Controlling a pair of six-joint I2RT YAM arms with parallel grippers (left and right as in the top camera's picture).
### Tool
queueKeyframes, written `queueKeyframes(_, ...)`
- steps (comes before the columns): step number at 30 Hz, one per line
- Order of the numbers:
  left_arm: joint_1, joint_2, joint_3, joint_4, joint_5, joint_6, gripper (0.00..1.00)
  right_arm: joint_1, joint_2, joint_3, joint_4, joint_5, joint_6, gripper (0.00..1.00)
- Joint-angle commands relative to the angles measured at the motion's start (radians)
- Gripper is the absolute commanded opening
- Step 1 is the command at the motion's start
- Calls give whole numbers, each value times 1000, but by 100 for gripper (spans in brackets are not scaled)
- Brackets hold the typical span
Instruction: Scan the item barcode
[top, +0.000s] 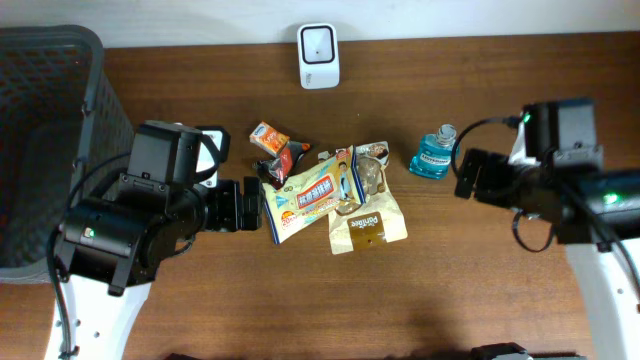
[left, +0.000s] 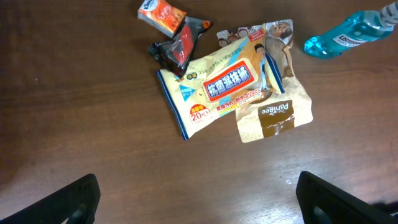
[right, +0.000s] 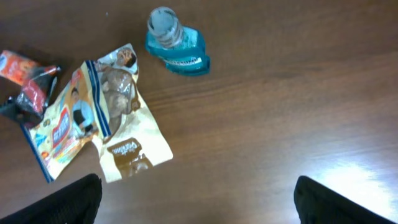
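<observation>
Your right tool (top: 466, 172), spread and empty like the left tool (top: 243, 205), hangs high above and to the right of the blue bottle (top: 431, 158) on the tabletop (top: 480, 285). Stiff, light, probably slick plastic; grip its flat body, below the cap (top: 447, 132).

Flat snack packets (top: 325, 195) lie heaped together, a blue bottle (top: 434, 155) near their right, a white scanner (top: 318, 55) well beyond them.

Teal-blue bottle (top: 434, 155), white scanner (top: 318, 55), brown table (top: 450, 290)
</observation>
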Motion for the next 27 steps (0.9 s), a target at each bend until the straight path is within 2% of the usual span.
queueKeyframes(1,2,-1,6,-3,-8,12,99,5,-8,-157,82,-24,52,99)
queueKeyframes(5,2,-1,6,-2,-8,12,99,5,22,-318,269,-82,53,98)
queueKeyframes(12,2,-1,6,-2,-8,12,99,5,131,-406,472,-85,59,99)
queueKeyframes(21,2,-1,6,-2,-8,12,99,23,334,-406,601,-84,5,98)
queueKeyframes(27,2,-1,6,-2,-8,12,99,50,344,-394,617,-84,5,98)
